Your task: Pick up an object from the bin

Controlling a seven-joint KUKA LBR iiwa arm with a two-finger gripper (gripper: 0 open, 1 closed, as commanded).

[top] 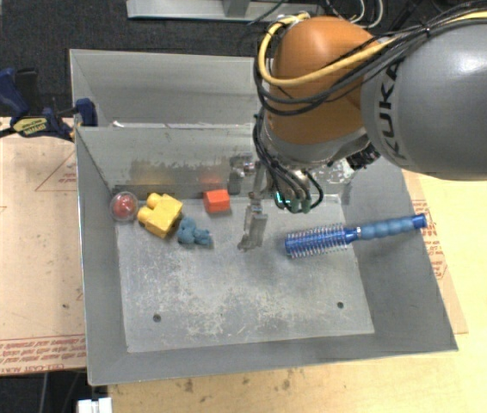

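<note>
My gripper (249, 237) hangs low over the bin floor near its back wall, mostly covered by the orange dome above it. A blue hairbrush (347, 235) lies just to its right, bristle head toward the gripper and handle pointing to the bin's right wall. A small orange-red cube (217, 200) sits a little up and left of the gripper, against the back wall. A small blue lumpy toy (195, 235) lies to the gripper's left on the floor. Nothing shows held in the gripper.
Further left stand a yellow block (160, 213) and a small clear ball with a red core (124, 206), near the left wall. The arm comes in from the upper right and covers the bin's back right corner.
</note>
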